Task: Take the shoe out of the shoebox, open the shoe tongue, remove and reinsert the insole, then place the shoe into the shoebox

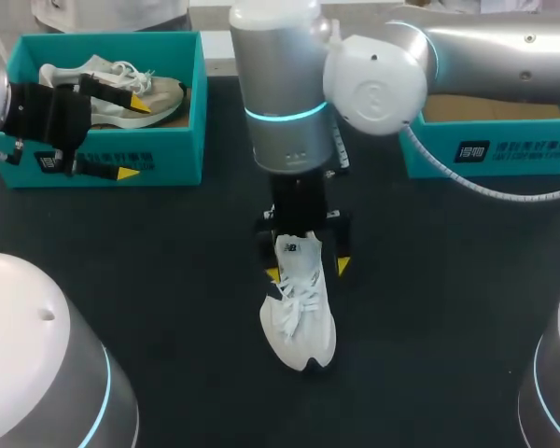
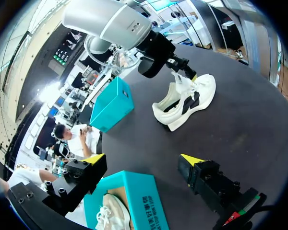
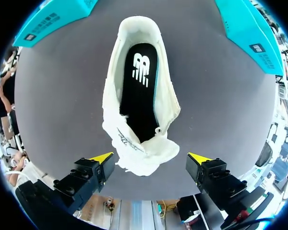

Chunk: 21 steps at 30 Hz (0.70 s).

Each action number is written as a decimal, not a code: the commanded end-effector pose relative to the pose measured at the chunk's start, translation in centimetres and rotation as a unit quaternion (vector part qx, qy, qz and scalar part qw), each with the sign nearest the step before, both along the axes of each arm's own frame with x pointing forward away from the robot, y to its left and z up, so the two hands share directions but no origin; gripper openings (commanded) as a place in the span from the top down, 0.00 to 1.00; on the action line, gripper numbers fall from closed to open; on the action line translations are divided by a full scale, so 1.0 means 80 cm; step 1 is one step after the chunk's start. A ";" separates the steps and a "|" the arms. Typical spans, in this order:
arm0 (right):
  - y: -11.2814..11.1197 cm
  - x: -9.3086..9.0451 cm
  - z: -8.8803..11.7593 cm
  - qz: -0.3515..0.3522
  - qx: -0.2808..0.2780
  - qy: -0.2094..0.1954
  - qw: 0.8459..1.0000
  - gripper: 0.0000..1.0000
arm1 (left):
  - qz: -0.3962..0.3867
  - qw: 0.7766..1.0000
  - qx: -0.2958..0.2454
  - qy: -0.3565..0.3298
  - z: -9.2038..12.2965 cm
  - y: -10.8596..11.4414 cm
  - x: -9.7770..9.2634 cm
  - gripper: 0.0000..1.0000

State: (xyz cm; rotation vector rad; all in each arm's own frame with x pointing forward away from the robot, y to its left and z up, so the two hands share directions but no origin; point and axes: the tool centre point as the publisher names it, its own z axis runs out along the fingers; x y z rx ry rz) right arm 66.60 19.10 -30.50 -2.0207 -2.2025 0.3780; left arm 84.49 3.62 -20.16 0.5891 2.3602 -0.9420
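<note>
You were working at a robotics lab bench, not in a home or a shop. Two industrial arms, the left arm (image 1: 37, 373) and the right arm (image 1: 280, 93), each ringed with a cyan light band, reached over a matte black table (image 1: 168, 280). On it sat a teal shoebox (image 1: 112, 154) with a pale shoe (image 1: 121, 93) inside, a second teal box (image 1: 504, 154), and a white shoe (image 1: 301, 308) standing alone on the dark surface.
</note>
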 end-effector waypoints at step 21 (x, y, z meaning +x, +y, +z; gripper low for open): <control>0.016 0.055 -0.011 0.046 0.022 -0.016 0.999 0.88 | 0.000 1.000 0.001 0.000 0.000 0.000 -0.001 0.00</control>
